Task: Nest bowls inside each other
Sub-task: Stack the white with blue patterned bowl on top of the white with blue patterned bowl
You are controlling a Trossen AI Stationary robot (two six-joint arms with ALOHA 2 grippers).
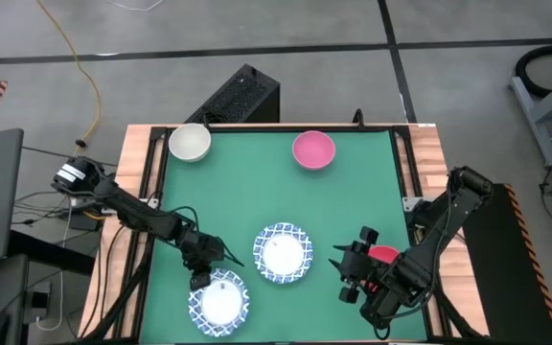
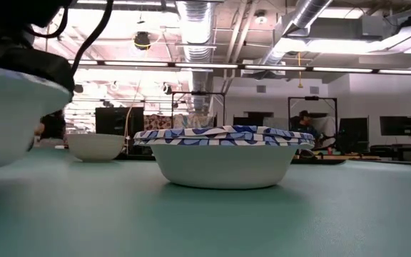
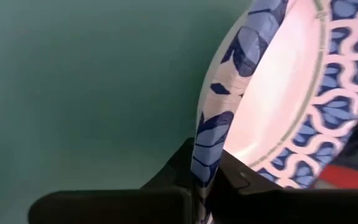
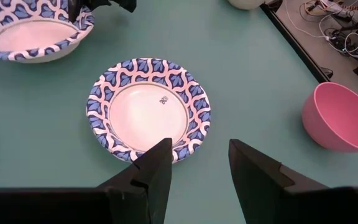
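My left gripper [image 1: 202, 276] [image 3: 204, 186] is shut on the rim of a white bowl with a blue patterned rim [image 1: 220, 301] near the table's front edge. A second blue-rimmed bowl [image 1: 283, 253] [image 4: 149, 109] rests on its base at the table's middle. My right gripper [image 1: 351, 273] [image 4: 199, 165] hangs open above the mat just right of that bowl, holding nothing. A red bowl [image 1: 384, 255] lies partly hidden under the right arm. A cream-white bowl [image 1: 190, 142] and a pink bowl [image 1: 313, 150] stand near the far edge. My left gripper pinches the blue patterned rim [image 3: 205, 152] of the near bowl on its far-left side, one finger inside the bowl and one outside. The fingers slant down from the far left. I cannot tell whether the bowl's base is on the mat.
The green mat [image 1: 247, 192] lies open between the far bowls and the middle bowl. Wooden borders [image 1: 429, 158] frame it left and right. A black box [image 1: 242, 96] stands behind the far edge.
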